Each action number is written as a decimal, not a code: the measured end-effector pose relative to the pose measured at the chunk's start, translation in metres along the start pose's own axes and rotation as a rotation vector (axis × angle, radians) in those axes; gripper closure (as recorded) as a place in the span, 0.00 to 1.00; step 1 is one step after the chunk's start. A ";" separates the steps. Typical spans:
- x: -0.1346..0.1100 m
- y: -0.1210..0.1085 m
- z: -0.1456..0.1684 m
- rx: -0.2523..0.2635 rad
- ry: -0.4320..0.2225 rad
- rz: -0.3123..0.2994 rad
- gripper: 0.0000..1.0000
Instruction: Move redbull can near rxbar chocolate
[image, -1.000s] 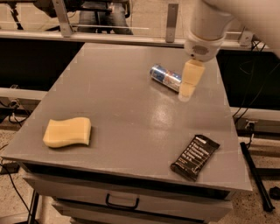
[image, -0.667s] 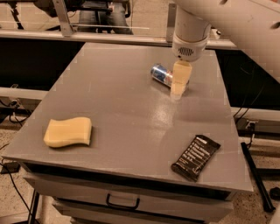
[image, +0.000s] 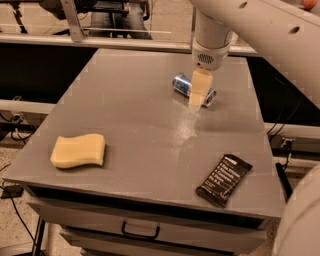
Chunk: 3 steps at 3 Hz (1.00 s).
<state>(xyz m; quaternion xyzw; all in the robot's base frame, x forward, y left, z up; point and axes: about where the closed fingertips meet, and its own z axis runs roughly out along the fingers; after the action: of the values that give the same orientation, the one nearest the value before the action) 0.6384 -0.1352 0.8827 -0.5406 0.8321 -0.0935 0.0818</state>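
Note:
The redbull can (image: 183, 84) lies on its side on the grey table (image: 135, 125), toward the back right, blue and silver. My gripper (image: 197, 100) hangs from the white arm right over the can, its cream fingers (image: 199, 87) covering the can's middle. The rxbar chocolate (image: 223, 179), a flat black wrapper with white text, lies near the table's front right corner, well in front of the can and the gripper.
A pale yellow sponge (image: 78, 150) lies at the front left of the table. A drawer with a handle (image: 140, 233) is below the front edge. A rail (image: 100, 42) runs behind the table. The white arm (image: 260, 30) crosses the upper right.
My gripper has moved left and come over the can, which has stayed where it lay. The bar and the sponge have not moved.

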 end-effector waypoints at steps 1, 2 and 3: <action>-0.013 -0.016 0.017 -0.027 -0.011 0.074 0.00; -0.026 -0.029 0.027 -0.024 -0.012 0.132 0.00; -0.028 -0.032 0.038 -0.030 -0.028 0.177 0.00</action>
<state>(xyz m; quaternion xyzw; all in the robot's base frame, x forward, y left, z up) 0.6870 -0.1252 0.8551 -0.4675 0.8766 -0.0657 0.0931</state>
